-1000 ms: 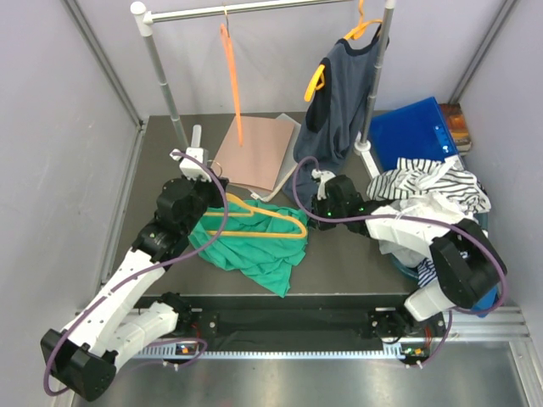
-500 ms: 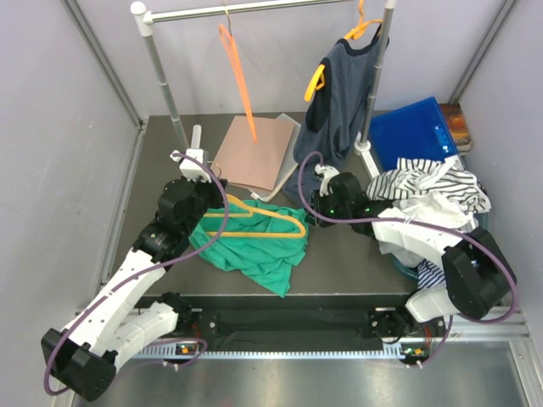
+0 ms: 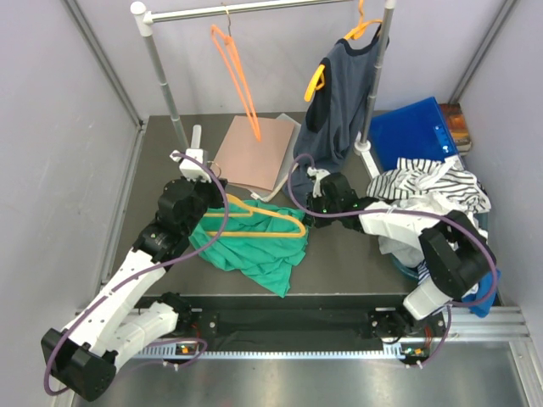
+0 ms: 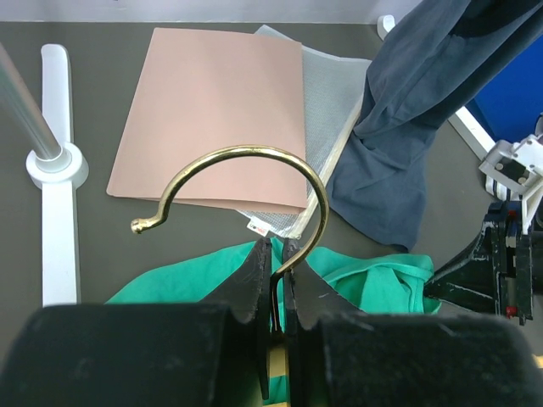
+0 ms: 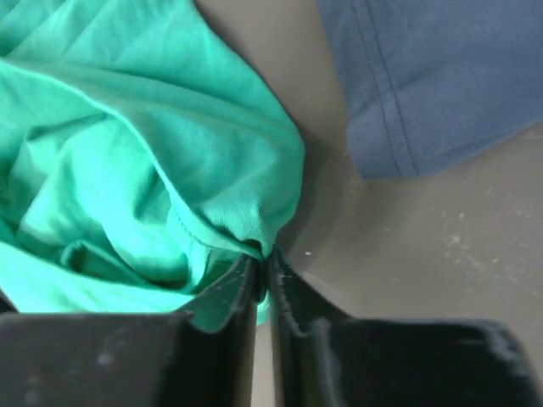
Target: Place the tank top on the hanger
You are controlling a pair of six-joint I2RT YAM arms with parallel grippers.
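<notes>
Item, left gripper [image 4: 273,254]: lower centre of the left wrist view, jaws closed tight on the stem of the brass hook [image 4: 246,149], which curls up and leftward above the fingers. Item, hanger [image 3: 254,231]: pale yellow, held by its hook above the table, centre-left in the top view, across the upper part of the tank top [image 3: 250,254]. Item, tank top: teal, crumpled in a heap at centre-left of the top view, spreading toward the bottom of the frame. Item, right gripper [image 5: 265,259]: lower centre of its own view, jaws almost together and apparently nipping a thin fold at the tank top's right edge. Item, navy top [image 5: 424,76]: hem hanging in the upper right of that view, near the pinch but apart from it. Step in hand, as judged: opening the tank top so a hanger arm can slide inside. Handling notes: hold the hook rigid so the hanger cannot swivel; raise the pinched fold only enough to part one layer from the other, since a bite this small on soft cloth may slip; draw the fabric over the nearer hanger arm rather than pushing the hanger into the heap; steer clear of the navy hem.
</notes>
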